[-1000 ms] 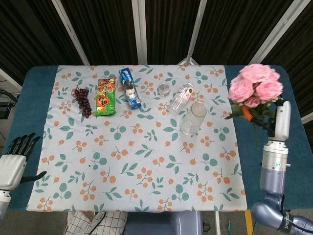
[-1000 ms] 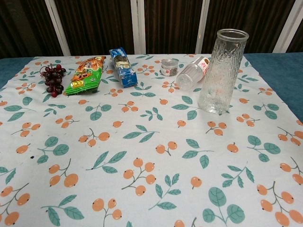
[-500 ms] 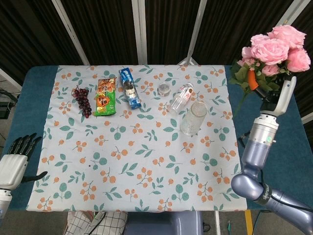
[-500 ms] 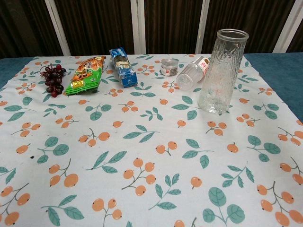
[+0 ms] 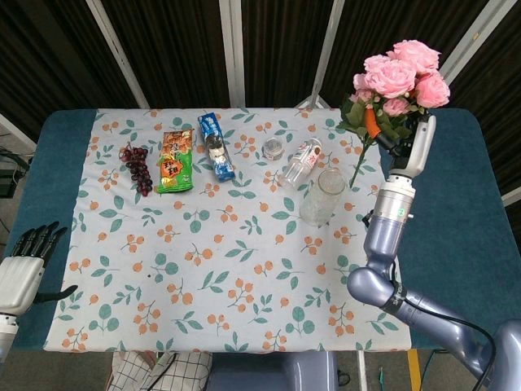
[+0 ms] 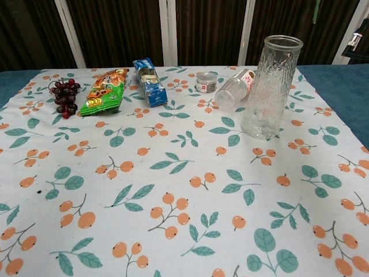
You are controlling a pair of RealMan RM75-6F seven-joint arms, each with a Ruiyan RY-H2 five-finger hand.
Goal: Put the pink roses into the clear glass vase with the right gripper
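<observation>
While your left hand [image 5: 23, 269] idles open, holding nothing, off the near-left bench [image 5: 49, 163] edge, the risk sits further out. Clear glass vase [image 5: 322, 196] stands upright mid-right, wide-mouthed, a toppled bottle [image 5: 303, 161] just behind. Right hand [image 5: 396, 140] grips the pink roses [image 5: 397, 75] aloft, beyond the vase; trailing stems could clip the rim and tip it. Since a second ago, the bouquet has risen and swung inward from the right edge.

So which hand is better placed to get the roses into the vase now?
Right. The right hand holds the pink roses raised just right of the clear glass vase; the left hand is empty at the near-left edge.
</observation>
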